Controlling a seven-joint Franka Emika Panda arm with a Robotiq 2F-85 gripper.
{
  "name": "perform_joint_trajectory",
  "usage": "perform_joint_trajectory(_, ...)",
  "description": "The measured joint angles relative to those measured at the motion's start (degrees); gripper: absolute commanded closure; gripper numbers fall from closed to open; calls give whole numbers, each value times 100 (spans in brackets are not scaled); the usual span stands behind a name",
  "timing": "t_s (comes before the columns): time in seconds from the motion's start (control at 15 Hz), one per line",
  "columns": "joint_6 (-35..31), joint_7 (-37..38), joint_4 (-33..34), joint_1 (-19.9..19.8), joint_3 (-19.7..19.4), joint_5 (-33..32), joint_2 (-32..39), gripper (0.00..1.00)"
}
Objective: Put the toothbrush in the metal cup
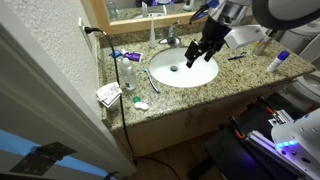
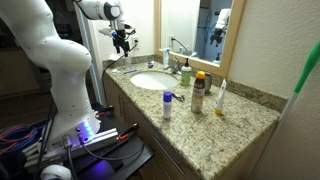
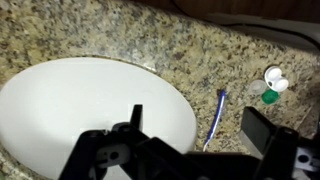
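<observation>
The toothbrush (image 3: 213,118) is a slim pale stick with a blue stripe, lying flat on the granite counter just beside the white sink (image 3: 60,100). It also shows in an exterior view (image 1: 153,84). My gripper (image 3: 198,122) is open and empty, hovering above the sink's edge with the toothbrush below, between its fingers. It also shows in both exterior views (image 1: 205,50) (image 2: 124,42). A small dark-grey shape (image 1: 114,68) at the counter's end may be the metal cup, but it is too small to be sure. The cup is out of the wrist view.
A green-and-white contact lens case lies past the toothbrush. A blue-and-purple tube (image 1: 125,55) and a packet (image 1: 108,95) lie near it. The faucet (image 1: 172,40) is behind the sink. Several bottles (image 2: 198,92) stand at the counter's other end.
</observation>
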State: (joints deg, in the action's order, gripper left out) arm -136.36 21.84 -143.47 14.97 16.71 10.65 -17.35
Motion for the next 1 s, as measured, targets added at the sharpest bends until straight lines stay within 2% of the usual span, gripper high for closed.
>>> perform_joint_trajectory(0.2, -140, 150, 385, -24, 18, -13, 475, 0)
perform_joint_trajectory(0.47, -161, 155, 445, -30, 18, -12, 519, 0)
perform_joint_trajectory(0.6, -435, 154, 479, -28, 15, 90, 662, 0)
perform_joint_trajectory(0.8, -985, 149, 797, -27, 12, 211, 1176, 0)
perform_joint_trajectory(1.0, -1165, 270, 1350, -21, 11, 127, 1831, 0)
